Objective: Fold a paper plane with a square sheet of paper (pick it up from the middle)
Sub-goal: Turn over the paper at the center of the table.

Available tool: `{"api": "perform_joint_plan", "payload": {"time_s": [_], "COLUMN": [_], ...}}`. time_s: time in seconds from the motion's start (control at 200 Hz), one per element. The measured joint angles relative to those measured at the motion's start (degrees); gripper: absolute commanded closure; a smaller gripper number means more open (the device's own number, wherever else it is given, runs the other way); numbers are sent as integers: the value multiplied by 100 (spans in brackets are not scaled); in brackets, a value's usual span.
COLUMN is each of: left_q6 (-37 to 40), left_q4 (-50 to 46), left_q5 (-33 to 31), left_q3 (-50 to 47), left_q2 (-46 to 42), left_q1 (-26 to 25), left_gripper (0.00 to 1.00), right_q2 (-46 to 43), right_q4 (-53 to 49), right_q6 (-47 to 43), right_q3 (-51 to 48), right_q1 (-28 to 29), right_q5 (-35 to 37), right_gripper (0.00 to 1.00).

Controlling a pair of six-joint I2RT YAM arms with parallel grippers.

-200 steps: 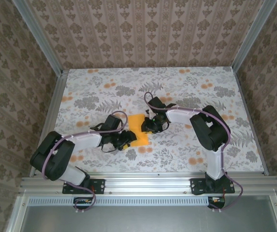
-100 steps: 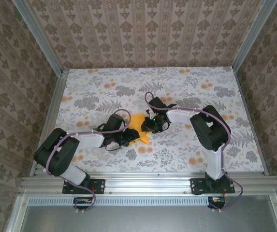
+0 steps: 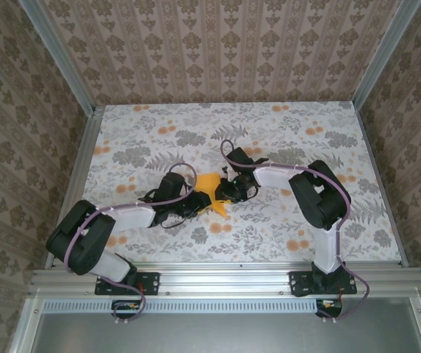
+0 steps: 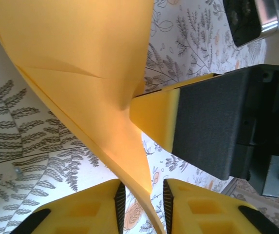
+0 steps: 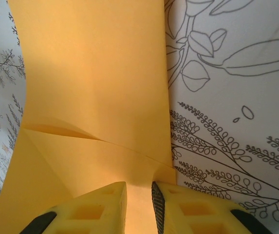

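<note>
The square sheet of paper (image 3: 210,194), bright orange, is bent up off the table between my two grippers. In the right wrist view the sheet (image 5: 95,97) shows a crease and runs down into my right gripper (image 5: 138,187), which is part open. In the left wrist view a pointed fold of the sheet (image 4: 90,73) hangs between the pads of my left gripper (image 4: 141,187), with a narrow gap showing on each side of it. A yellow finger (image 4: 151,117) of the right gripper presses the sheet from the other side. From above, the left gripper (image 3: 195,202) and the right gripper (image 3: 228,193) nearly meet.
The floral tablecloth (image 3: 269,132) covers the table, printed with small orange flowers (image 3: 217,228). Aluminium rails (image 3: 217,276) run along the near edge and patterned walls close in the other three sides. Free room lies behind and to both sides of the grippers.
The left gripper has moved right onto the sheet and its jaws have narrowed. The sheet, flat a second ago, is now buckled upward between the grippers. The right gripper has stayed put.
</note>
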Motion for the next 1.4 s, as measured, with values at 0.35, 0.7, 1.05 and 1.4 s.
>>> {"api": "perform_joint_plan", "payload": {"time_s": [0.35, 0.7, 1.05, 1.4], "left_q6": [7, 496, 2592, 3807], "left_q4": [-450, -1926, -5928, -7984], "left_q5": [-208, -588, -1860, -3497], "left_q3": [-2, 319, 2973, 4485], "left_q2": [-2, -807, -1606, -431], "left_q1": [0, 57, 468, 221], "left_gripper": [90, 100, 100, 100], "right_q2": [-4, -581, -2879, -3816], "right_q4": [7, -109, -79, -323], "right_q6": [4, 120, 90, 245], "right_q3": [0, 0, -673, -1585], "right_q1": [-11, -92, -627, -894], "right_q5": [-24, 153, 1231, 2282], "right_gripper": [74, 51, 22, 17]}}
